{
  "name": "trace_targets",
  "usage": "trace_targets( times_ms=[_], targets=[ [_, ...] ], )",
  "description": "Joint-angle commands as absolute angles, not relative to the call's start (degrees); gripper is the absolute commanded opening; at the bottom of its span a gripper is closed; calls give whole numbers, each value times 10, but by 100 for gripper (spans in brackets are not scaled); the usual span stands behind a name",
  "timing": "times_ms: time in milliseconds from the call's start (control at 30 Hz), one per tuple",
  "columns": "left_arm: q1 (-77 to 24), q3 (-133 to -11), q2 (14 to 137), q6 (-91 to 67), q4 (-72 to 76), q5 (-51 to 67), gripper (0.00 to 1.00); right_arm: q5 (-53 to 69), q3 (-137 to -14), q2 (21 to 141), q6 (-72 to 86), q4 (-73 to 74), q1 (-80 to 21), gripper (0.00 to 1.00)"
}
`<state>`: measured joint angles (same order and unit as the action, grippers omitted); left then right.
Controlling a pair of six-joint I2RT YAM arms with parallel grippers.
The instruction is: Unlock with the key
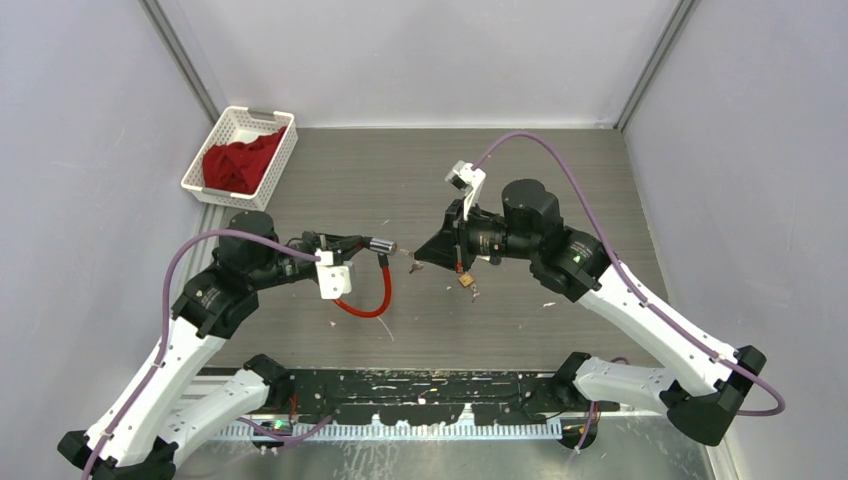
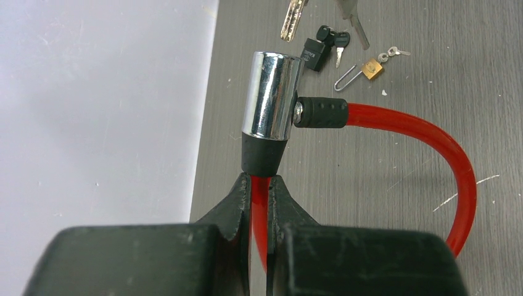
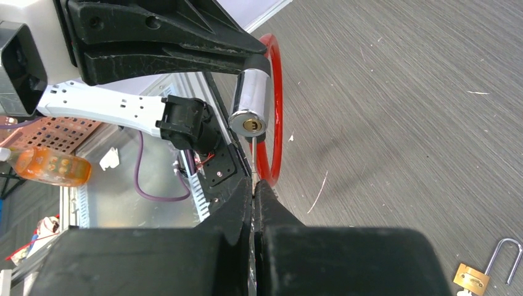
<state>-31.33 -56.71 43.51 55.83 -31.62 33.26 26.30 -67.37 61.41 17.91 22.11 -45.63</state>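
A red cable lock [image 1: 370,302] hangs from my left gripper [image 1: 352,246], which is shut on the cable just behind the chrome lock cylinder [image 1: 381,245]. In the left wrist view the fingers [image 2: 237,200] pinch the red cable [image 2: 419,126] under the cylinder [image 2: 271,95]. My right gripper [image 1: 420,258] is shut on a thin key [image 3: 253,157], seen edge-on. Its tip is just short of the brass keyhole [image 3: 253,125] and points at it. The key also shows at the top of the left wrist view [image 2: 293,18], a little beyond the cylinder's end.
A small brass padlock [image 1: 466,280] with an open shackle lies on the table below the right gripper, beside black-headed keys [image 2: 324,40]. A white basket [image 1: 222,135] with red cloth stands at the back left. The arms' base rail [image 1: 420,385] runs along the near edge.
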Motion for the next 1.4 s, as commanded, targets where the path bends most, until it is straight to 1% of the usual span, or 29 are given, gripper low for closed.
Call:
trace_targets(
  times_ms=[0,500,1367],
  targets=[
    [-313,-573,425,562,-285,348,0,282,-707,607,181,190,-454,1],
    [-313,-576,425,563,-286,351,0,278,-710,630,177,190,-455,1],
    [-313,-574,423,573,-290,359,0,271,-700,623,167,206,-440,1]
  ],
)
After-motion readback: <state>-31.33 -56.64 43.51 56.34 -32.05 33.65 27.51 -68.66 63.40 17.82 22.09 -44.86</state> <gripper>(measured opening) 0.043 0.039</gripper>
